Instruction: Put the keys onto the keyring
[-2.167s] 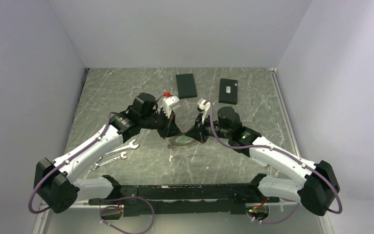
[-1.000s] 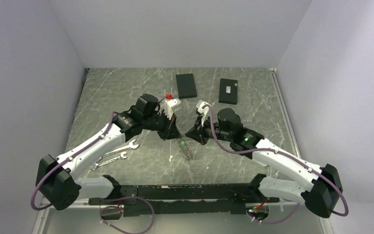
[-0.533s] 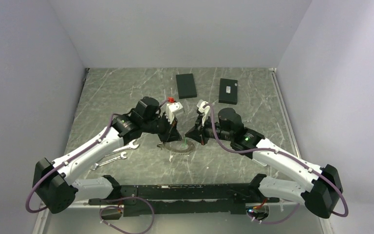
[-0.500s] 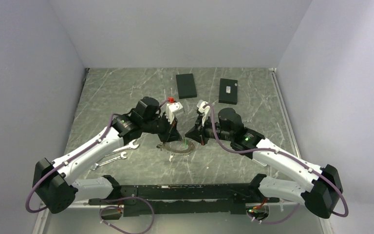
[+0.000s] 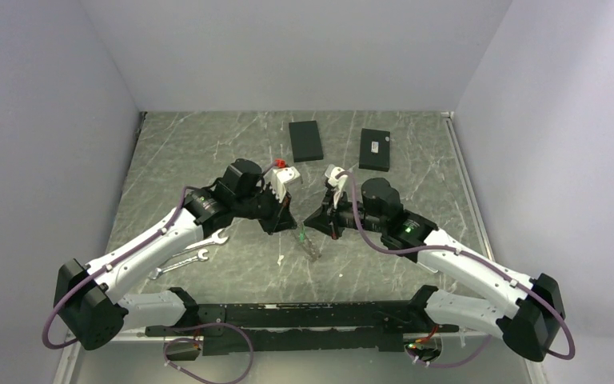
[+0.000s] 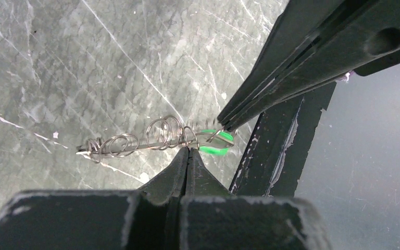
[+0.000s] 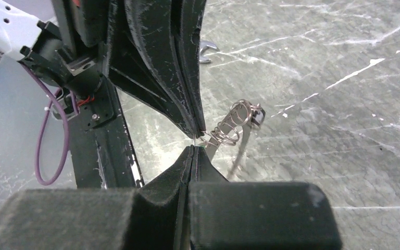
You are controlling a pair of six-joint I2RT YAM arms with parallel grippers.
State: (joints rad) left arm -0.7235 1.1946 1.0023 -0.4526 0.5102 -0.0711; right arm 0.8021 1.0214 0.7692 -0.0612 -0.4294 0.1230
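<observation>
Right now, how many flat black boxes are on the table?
2. One black box lies at the far middle of the table; the second black box, with a white label, lies just right of it, apart. More could be hidden, but none shows.

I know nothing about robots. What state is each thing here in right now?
Silver coiled metal keyring: pinched from two sides, turned edge-on to the overhead camera.
Left end effector: shut on the keyring.
Right end effector: shut on the keyring.
Two silver metal wrenches: lying flat, untouched, not on the ring.
Two flat black rectangular boxes: lying flat, apart from each other.
</observation>
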